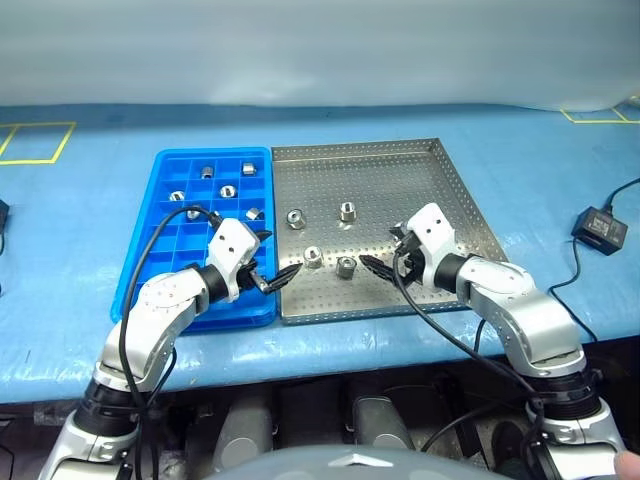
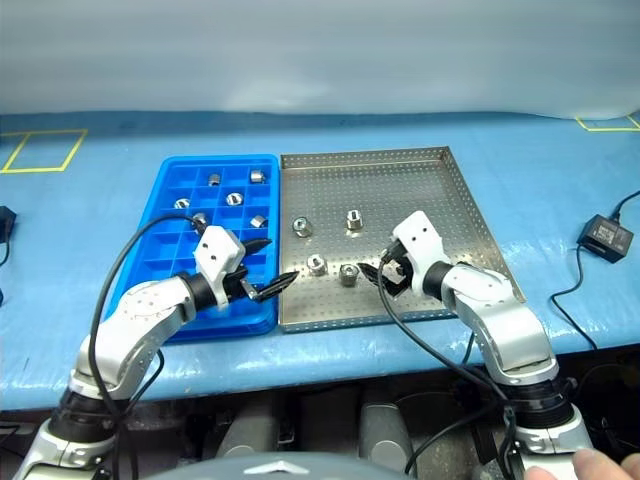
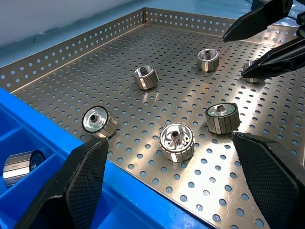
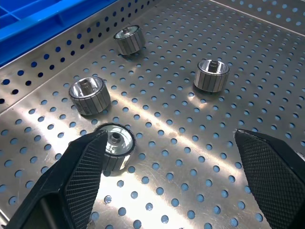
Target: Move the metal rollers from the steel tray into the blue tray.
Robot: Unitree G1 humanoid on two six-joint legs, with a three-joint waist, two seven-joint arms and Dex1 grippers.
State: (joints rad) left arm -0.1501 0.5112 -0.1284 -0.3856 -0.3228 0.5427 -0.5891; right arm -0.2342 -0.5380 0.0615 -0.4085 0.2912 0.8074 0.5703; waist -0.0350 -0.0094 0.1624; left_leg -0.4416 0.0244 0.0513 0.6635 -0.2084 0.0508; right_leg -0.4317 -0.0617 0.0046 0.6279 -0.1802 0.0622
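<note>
So I've got both grippers, left and right, spread wide, holding nothing. Six metal rollers sit in the steel tray, others already in the blue tray.

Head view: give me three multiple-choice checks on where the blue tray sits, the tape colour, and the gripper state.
1. The blue tray lies: A) at the robot's left of the steel tray; B) at its right; C) on top of it.
2. The tape markings on the table cover are: A) red; B) yellow; C) white.
3. The left gripper and right gripper are: A) both open and empty; B) both shut on rollers; C) left shut only.
Key: A, the trays' sides meet; B, yellow outlines; A, fingers spread with nothing between.
</note>
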